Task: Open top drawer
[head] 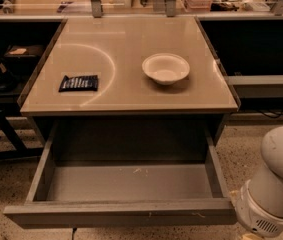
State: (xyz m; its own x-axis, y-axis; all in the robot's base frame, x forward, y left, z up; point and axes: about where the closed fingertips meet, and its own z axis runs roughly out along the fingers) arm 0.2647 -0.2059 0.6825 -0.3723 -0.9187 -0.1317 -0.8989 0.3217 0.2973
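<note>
Gripper is out of shot, somewhere below the picture's bottom edge just right of the drawer's [121, 213] front corner. Spread or pressed together, I cannot tell. What does show is the bulky white arm [276, 181], sitting right beside that right front corner and seemingly just clear of it.

And the drawer itself is out, folks! It stands well forward from under the tabletop [131, 39], its grey floor open to view and holding nothing but a few pale flecks. I'd judge the opening as good as done.

So the job now is finishing cleanly. Don't haul further, since the box looks close to the end of its travel. Make sure the gripper is open, and back the arm straight away from the front panel so it isn't bumped shut or knocked sideways.

Above the drawer's right half sits a bowl [165, 68], and above its left a black packet [79, 83]. Neither is in the way.

Hard to read: the runners are hidden, and whether the arm touches the corner is uncertain.
</note>
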